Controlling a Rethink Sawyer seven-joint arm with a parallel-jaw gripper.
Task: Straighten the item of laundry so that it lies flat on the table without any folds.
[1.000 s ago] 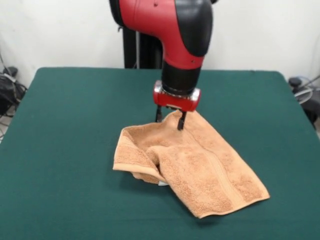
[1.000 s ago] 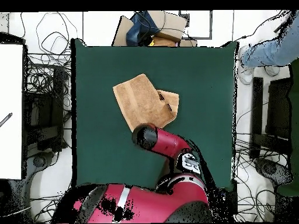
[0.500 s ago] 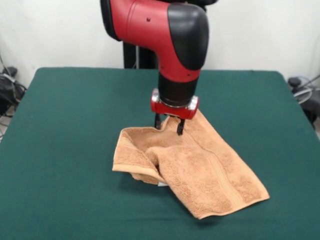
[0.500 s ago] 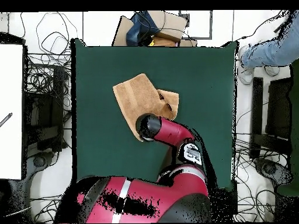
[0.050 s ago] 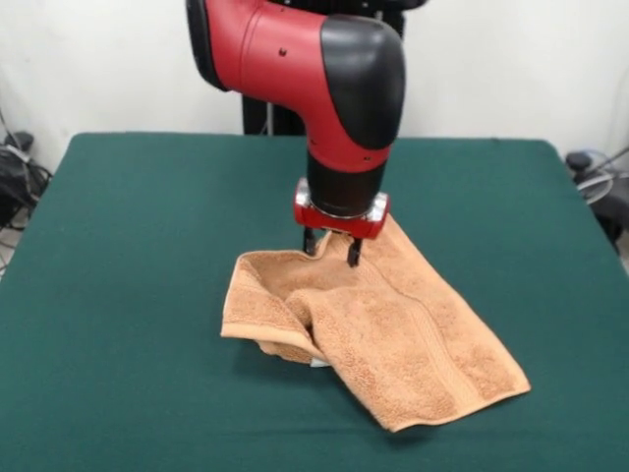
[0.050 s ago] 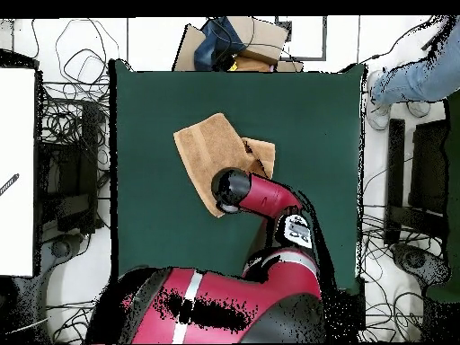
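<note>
While the arm hangs over the middle of the worktop, the scene reads from left to right as follows.

Worktop (image 5: 118, 295): dark green, wide and bare on its left side in the front view; in the overhead view (image 6: 305, 108) it fills the centre.
Towel (image 5: 393, 334): light orange-tan, lying near the worktop's centre; its left part is folded over and bunched into a raised ridge, while its right part spreads flat toward a front corner, with a woven stripe running along it. From overhead (image 6: 202, 148) it shows partly hidden under the arm.
End effector (image 5: 332, 251): two dark fingers pointing down below a red collar, tips at the towel's far edge, one on each side of a raised bit of cloth; they are spread open, not pinching it.
Arm (image 5: 324, 88): red and black, coming down from above.
Person (image 6: 413, 76): a blue-clad limb at the overhead view's upper right edge, off the worktop.
</note>
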